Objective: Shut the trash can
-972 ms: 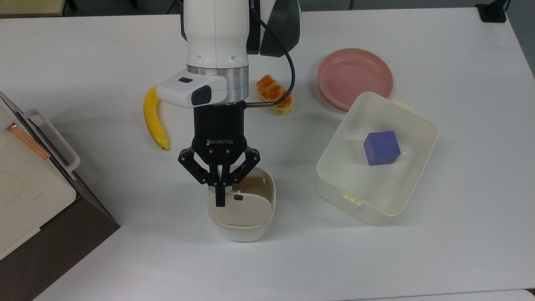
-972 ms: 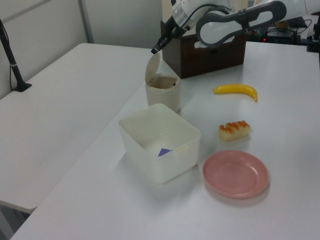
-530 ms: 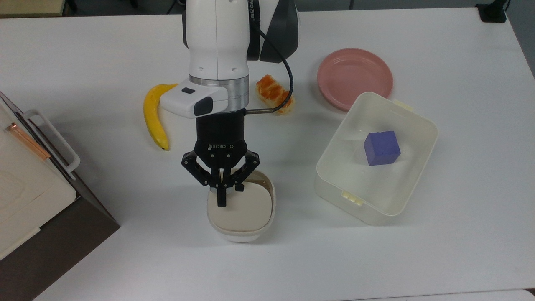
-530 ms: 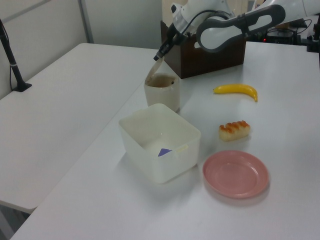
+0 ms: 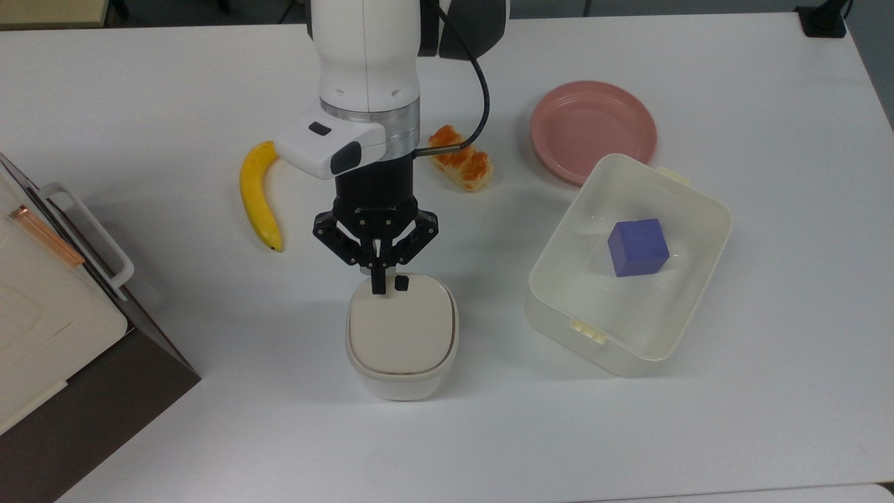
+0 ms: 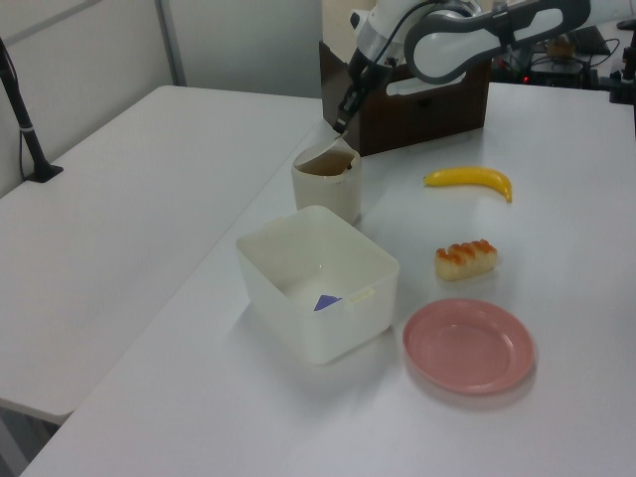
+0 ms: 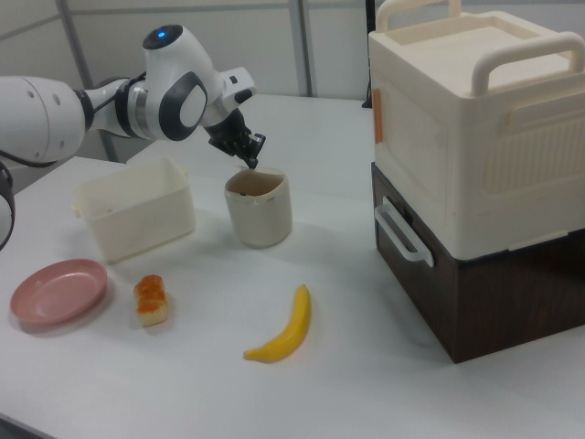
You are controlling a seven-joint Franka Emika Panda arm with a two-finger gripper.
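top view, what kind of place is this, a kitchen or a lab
Probably a robotics lab, not a kitchen: a white robot arm works over a plain white table laid with test props like a yellow banana and a blue cube.

The light is bright and even, coming from above. The white table (image 5: 698, 433) looks a little shiny. Soft grey shadows lie under the arm and beside the tub (image 5: 632, 269). Far things look slightly fuzzy.

Upper left of frame: arm reaches in, jaws (image 7: 249, 155) together, tip at back rim of trash can (image 7: 260, 212). Tub (image 7: 137, 218), pink plate (image 7: 53, 291), bread (image 7: 151, 300) left; banana (image 7: 283, 331) lower centre; stacked boxes (image 7: 475, 165) right, on counter (image 7: 302, 384).
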